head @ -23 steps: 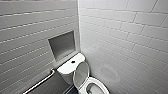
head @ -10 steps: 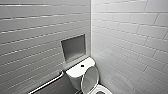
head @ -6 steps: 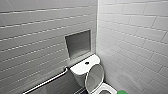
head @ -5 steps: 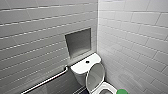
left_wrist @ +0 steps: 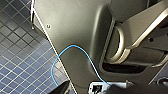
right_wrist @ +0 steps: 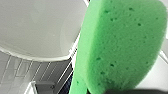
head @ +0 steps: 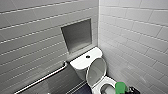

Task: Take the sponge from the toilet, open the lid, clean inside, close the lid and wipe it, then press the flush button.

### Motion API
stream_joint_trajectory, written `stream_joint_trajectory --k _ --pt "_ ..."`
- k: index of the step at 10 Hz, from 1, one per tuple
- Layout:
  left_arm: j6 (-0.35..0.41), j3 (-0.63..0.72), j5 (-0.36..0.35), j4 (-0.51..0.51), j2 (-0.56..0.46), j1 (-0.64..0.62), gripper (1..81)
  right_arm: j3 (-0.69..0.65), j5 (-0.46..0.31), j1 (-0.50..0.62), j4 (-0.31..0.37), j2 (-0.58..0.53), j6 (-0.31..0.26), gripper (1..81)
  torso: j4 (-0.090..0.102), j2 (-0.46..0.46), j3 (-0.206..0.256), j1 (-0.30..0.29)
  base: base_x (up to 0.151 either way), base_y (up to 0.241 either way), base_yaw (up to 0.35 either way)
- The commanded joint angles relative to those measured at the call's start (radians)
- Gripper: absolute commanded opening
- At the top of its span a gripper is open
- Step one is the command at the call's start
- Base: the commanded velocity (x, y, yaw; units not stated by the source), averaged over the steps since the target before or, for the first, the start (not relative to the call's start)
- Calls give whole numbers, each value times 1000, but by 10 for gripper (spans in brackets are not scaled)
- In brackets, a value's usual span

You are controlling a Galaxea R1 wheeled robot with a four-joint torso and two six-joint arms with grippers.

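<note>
I count one toilet (head: 99,85) from my station, with one boxy tank (head: 80,63) and one lid (head: 96,71), which stands raised. There is one flush button (head: 87,56), dark and round, on the tank top. One sponge (head: 121,88), bright green. One recessed niche (head: 77,35) in the wall and one metal grab bar (head: 42,78). Two tiled walls (head: 30,37) meet in one corner. On the left wrist camera I count one thin blue cable (left_wrist: 72,47) and one floor (left_wrist: 15,50) of small dark tiles.
</note>
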Motion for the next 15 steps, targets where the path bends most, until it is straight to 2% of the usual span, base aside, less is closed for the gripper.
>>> stream_joint_trajectory --k 1,2,4,5,8,14,15 --pt "3 2 82 -13 -7 3 811 -6 -30 145 14 -4 14 10 0 1 -83 0 0 0 0" --pt "3 2 82 -13 -6 12 811 -17 -39 159 16 9 14 10 0 -1 -120 1 0 0 0" --pt "3 0 82 -13 -7 28 811 -54 -59 172 17 38 14 10 0 -1 -96 2 0 0 0" --pt "3 0 82 -15 -6 29 811 -69 -59 182 19 50 14 10 0 -100 -103 67 0 0 0" --pt "3 0 80 -13 1 28 811 -78 -104 242 19 70 16 10 0 -138 -116 90 0 0 0" --pt "3 -2 80 -13 4 29 811 -138 -122 256 13 165 14 10 0 -362 -118 229 0 0 0" --pt "3 0 80 -13 4 29 811 -138 -124 265 11 165 14 10 0 -400 -166 253 0 0 0"
